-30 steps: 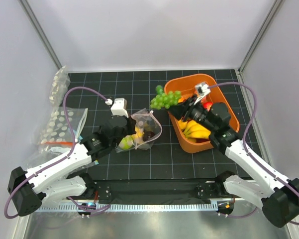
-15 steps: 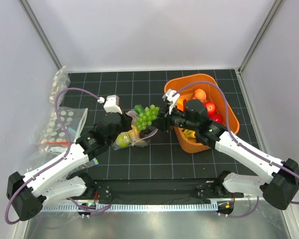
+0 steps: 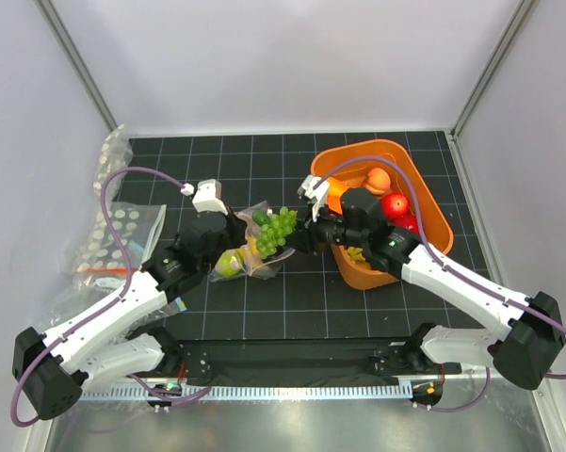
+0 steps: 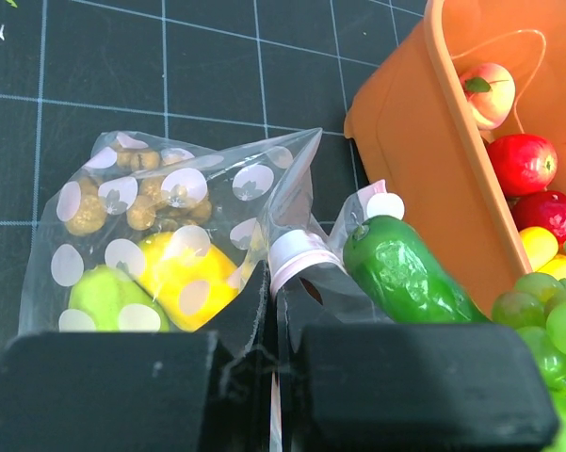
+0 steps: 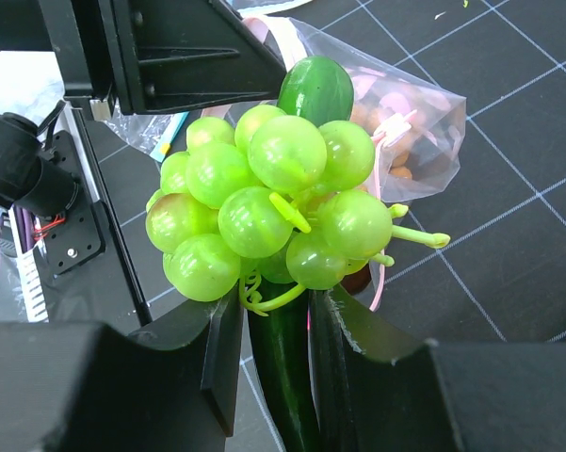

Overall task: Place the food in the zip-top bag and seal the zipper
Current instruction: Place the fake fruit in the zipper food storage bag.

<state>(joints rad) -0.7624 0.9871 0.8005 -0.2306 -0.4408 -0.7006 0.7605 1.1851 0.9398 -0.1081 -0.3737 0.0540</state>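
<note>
The zip-top bag [image 4: 184, 202] lies on the black mat, holding a yellow piece, a green piece and a brown nut cluster [image 4: 146, 188]. My left gripper [image 4: 273, 320] is shut on its pink zipper strip [image 4: 297, 259] and holds the mouth up. My right gripper [image 5: 273, 348] is shut on a dark green cucumber-like piece [image 5: 283, 377] with a bunch of green grapes [image 5: 264, 188] pressed against it. The cucumber tip [image 3: 261, 217] and grapes [image 3: 276, 229] hang at the bag's mouth [image 3: 259, 264], just right of my left gripper [image 3: 237, 237]. My right gripper [image 3: 299, 237] is to the right of them.
The orange tub [image 3: 424, 202] stands right of the bag with a peach [image 3: 378, 179], red apples [image 3: 394, 204] and yellow pieces in it. Spare dotted bags [image 3: 122, 234] lie at the left edge. White walls close in the mat on three sides.
My right arm carried the grapes and cucumber left from over the tub to the bag's mouth. The left gripper kept its hold on the rim and shifted slightly.
</note>
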